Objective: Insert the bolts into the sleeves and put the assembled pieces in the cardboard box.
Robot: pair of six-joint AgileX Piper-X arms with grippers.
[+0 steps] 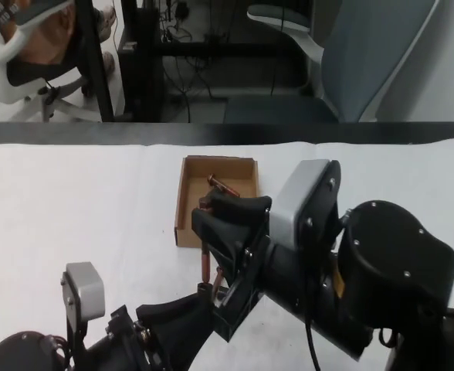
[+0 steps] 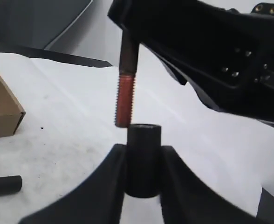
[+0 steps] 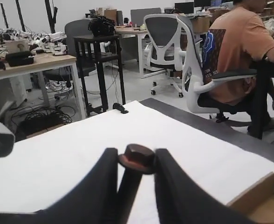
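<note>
The sleeve (image 2: 144,135) is being held upright in the left gripper (image 2: 144,151). Its two fingers are being pressed against opposite sides of the sleeve, parted only by the sleeve's own width. The open mouth of the sleeve is being kept facing up, on the arms' side of the cardboard box (image 1: 215,197) and near the box's front wall.

The bolt (image 2: 125,100) is being gripped by the right gripper (image 3: 136,161). Its fingers are being closed on the shank just under the hexagonal head, with the threaded end being pointed downward. The bolt's tip is being held at the rim of the sleeve's mouth, slightly to one side of the bore rather than inside it. Whether tip and rim are touching cannot be told.

Another bolt (image 1: 224,185) is being kept inside the cardboard box, toward its far wall. A second sleeve (image 2: 4,185) is lying on its side on the white table cover (image 1: 72,201), outside the box and close to one of its corners.
</note>
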